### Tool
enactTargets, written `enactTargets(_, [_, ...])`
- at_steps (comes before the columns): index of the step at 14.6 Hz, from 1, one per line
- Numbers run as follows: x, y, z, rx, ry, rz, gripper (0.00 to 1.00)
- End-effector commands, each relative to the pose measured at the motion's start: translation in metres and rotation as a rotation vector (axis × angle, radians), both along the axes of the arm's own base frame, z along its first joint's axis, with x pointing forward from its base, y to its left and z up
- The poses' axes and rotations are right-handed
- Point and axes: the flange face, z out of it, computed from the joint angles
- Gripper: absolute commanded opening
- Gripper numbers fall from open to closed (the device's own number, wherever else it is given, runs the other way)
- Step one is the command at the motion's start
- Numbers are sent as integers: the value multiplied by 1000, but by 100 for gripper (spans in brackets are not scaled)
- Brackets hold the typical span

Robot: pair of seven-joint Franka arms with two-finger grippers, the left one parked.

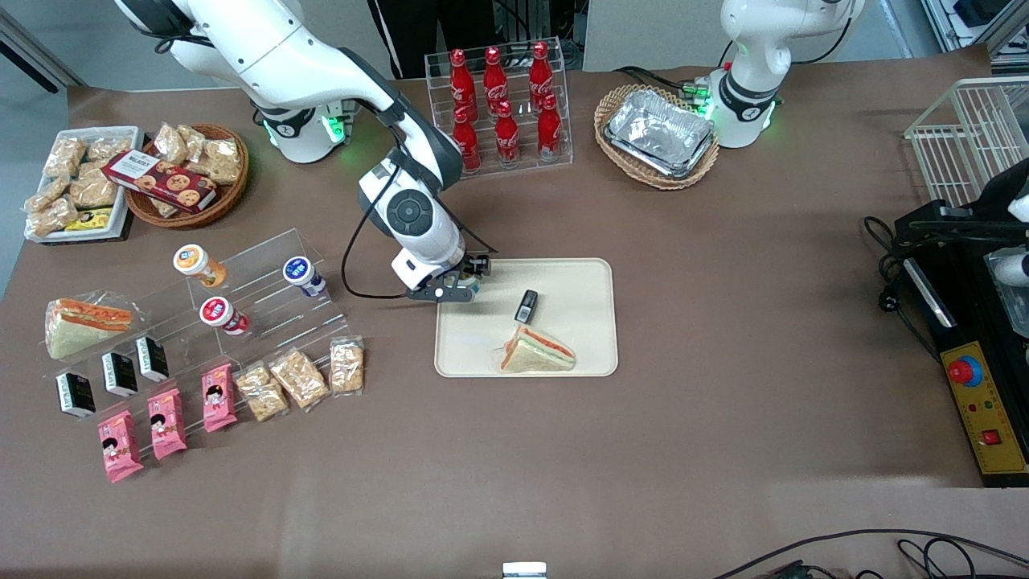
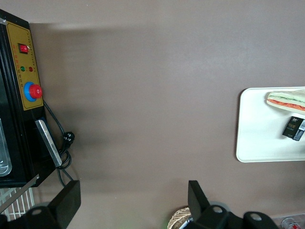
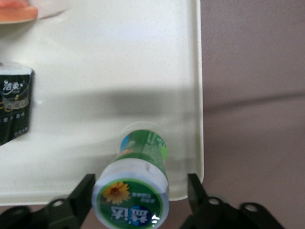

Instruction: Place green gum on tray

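Note:
The green gum (image 3: 138, 176), a green canister with a white lid and a flower label, stands upright on the cream tray (image 3: 119, 57) close to its corner rim. My gripper (image 3: 139, 191) hangs over it, open, with one finger (image 3: 85, 191) close to the lid and a clear gap at the other finger. In the front view the gripper (image 1: 460, 288) is over the tray (image 1: 579, 281) at the corner nearest the working arm's base. Only a sliver of the gum (image 1: 472, 283) shows there.
A wrapped sandwich (image 1: 537, 351) and a small black pack (image 1: 526, 305) lie on the tray. Toward the working arm's end, a clear stepped rack holds orange (image 1: 197, 264), blue (image 1: 302, 274) and red (image 1: 222, 314) canisters. Cola bottles (image 1: 502, 104) and a basket of foil trays (image 1: 657, 133) stand farther back.

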Motion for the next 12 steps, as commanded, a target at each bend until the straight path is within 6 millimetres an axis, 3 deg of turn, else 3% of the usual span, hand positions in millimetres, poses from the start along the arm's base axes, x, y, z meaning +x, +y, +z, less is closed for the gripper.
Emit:
enactTargets(1, [13,-11,29,-12,-26,-15,100])
enactTargets(7, [61,-91,165,-53,-35,60,100])
enactTargets(12, [64,-156,268,-59,-51,85,100])
